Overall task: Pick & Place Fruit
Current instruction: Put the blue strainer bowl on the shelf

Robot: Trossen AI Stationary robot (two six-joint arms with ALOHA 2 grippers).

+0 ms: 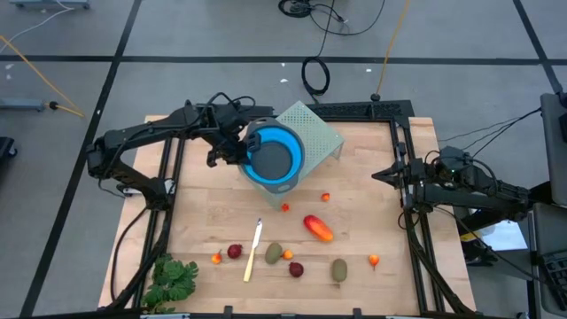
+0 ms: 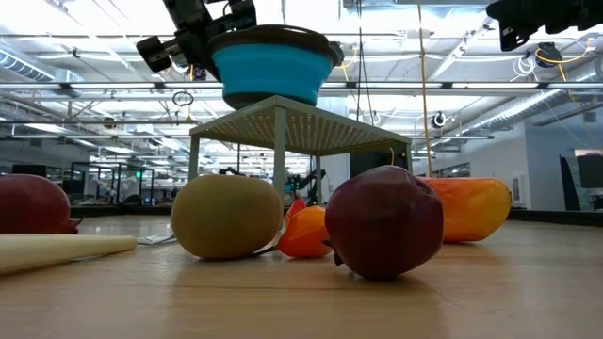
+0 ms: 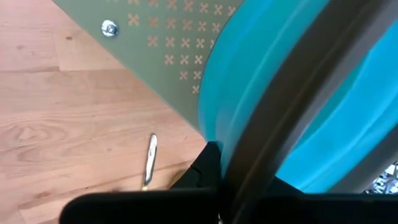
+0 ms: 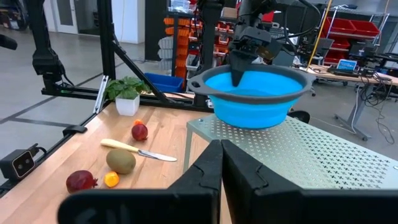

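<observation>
My left gripper (image 1: 237, 152) is shut on a blue collapsible bowl (image 1: 275, 156) with a grey rim. It holds the bowl over the near left corner of a pale green perforated stand (image 1: 314, 133). The fruit lies on the wooden table nearer the front edge. There is an orange-red oblong (image 1: 318, 228), two brown-green ovals (image 1: 274, 253) (image 1: 339, 269), two dark red balls (image 1: 234, 252) (image 1: 296, 268) and several tiny orange and red bits (image 1: 374, 260). My right gripper (image 1: 379, 175) waits shut at the table's right side, holding nothing. My left gripper pinches the bowl's grey rim (image 3: 280, 106) on the side toward the table's left. One finger (image 4: 239, 76) reaches down inside the bowl and the other is outside. The fingers come from above, slanting down. The bowl stays roughly level; whether its base touches the stand, I cannot tell.
A cream-handled knife (image 1: 253, 251) lies among the fruit at the front. A leafy green bunch (image 1: 173, 280) sits at the front left corner. Dark metal frame rails (image 1: 409, 204) run along the table's left and right sides. Bare wood lies between the stand and the fruit.
</observation>
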